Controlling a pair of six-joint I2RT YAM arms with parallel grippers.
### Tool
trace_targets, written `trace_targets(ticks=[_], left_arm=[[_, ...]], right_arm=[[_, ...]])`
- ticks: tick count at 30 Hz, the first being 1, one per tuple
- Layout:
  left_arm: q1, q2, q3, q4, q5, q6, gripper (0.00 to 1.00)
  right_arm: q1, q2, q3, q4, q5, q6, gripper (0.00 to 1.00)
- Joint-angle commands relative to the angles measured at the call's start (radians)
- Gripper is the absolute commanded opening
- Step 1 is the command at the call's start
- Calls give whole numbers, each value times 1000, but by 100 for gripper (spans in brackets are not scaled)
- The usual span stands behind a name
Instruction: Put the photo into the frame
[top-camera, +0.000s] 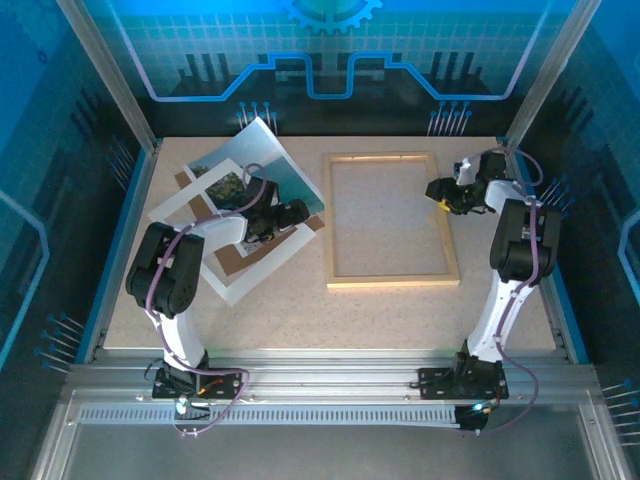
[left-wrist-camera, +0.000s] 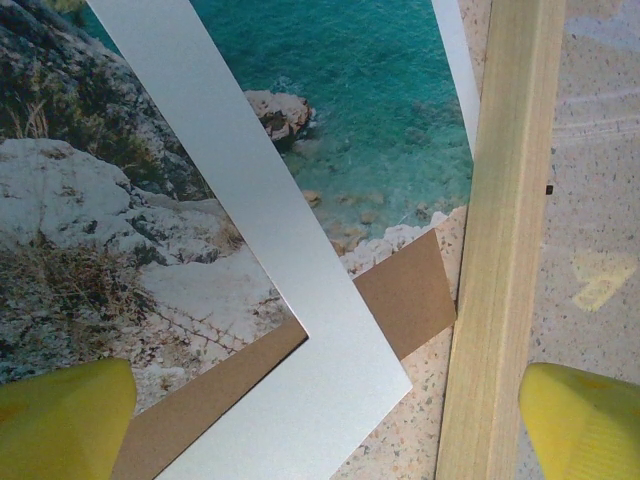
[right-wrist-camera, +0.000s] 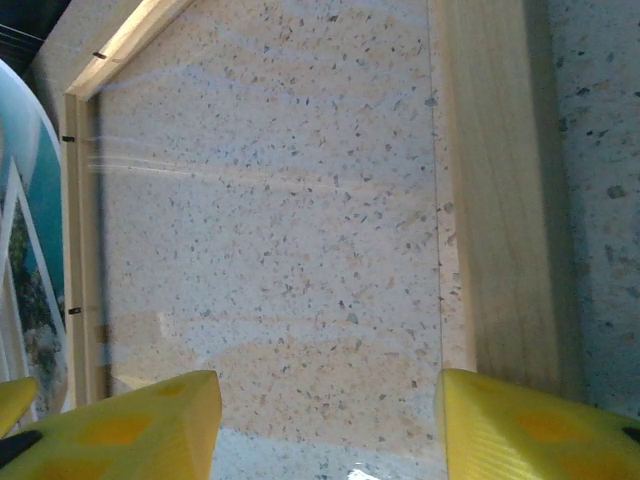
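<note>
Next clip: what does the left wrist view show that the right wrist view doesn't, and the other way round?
Extra in the left wrist view: the brown backing board poking out under a corner of the white mat. Extra in the right wrist view: a far corner of the frame, and the table seen through a clear pane between two of its rails. Shared: a wooden rail of the frame, the speckled table, and a stretch of the photo with its turquoise sea.

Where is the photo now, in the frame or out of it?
Out. Only tabletop shows inside the frame; the photo lies left of it, with the white mat and brown backing board.
</note>
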Motion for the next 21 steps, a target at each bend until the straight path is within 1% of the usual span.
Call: trace_targets(ticks=[1,16,21], left_arm=[[-4,15,17,11,23,-4,99],[-6,14,6,19,26,-9,99],[-6,15,9,21,27,-9,99]], right_arm=[[21,1,26,-43,33,-26,60],[32,-5,37,-68,80,-38,61],[32,-21,39,-84,126,-44,63]])
